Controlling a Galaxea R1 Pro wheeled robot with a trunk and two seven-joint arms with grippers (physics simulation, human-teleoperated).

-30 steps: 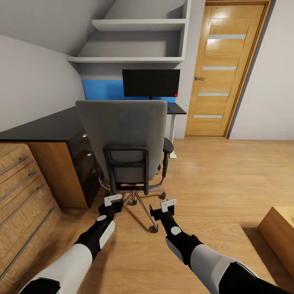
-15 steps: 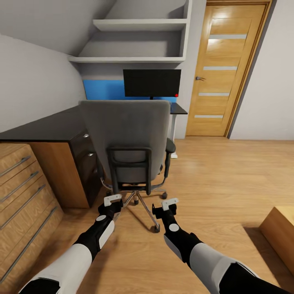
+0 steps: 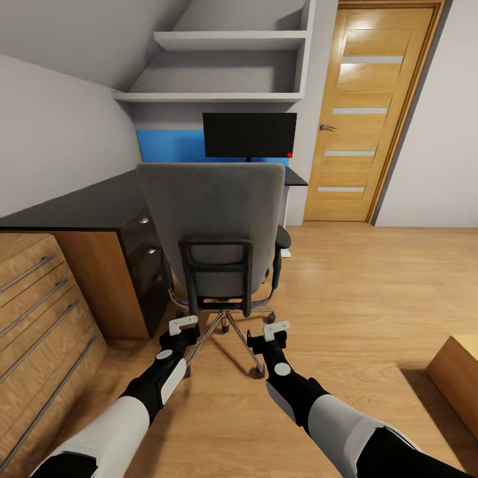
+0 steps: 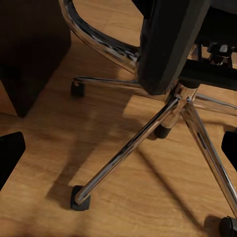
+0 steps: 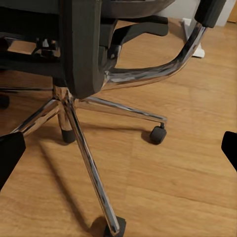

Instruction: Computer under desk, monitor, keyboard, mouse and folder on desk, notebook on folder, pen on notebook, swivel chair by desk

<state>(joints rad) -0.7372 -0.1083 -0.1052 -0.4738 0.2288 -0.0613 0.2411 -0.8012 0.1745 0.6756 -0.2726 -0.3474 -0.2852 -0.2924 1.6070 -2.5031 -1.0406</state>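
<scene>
The swivel chair [image 3: 212,219] stands right in front of me with its grey back toward me, and its seat is hidden behind that back. Its chrome star base [image 4: 133,143] [image 5: 84,143] lies close ahead of both grippers. My left gripper [image 3: 183,327] [image 4: 118,153] and right gripper [image 3: 275,330] [image 5: 119,152] hang low behind the base, both open and empty. The monitor [image 3: 249,135] stands on the black desk [image 3: 86,206] at the far end. Folder, keyboard, mouse, notebook, pen and computer are out of view.
A light-wood cabinet with bar handles [image 3: 40,312] is at my left, beside the desk's black drawer unit [image 3: 149,265]. Wall shelves [image 3: 226,66] hang above the desk. A wooden door [image 3: 362,113] is at the back right, and another wooden furniture corner [image 3: 458,372] at the right.
The whole picture has slid slightly right, so the camera has moved; the chair now looks about as close as before. Both arms hold the same pose.
</scene>
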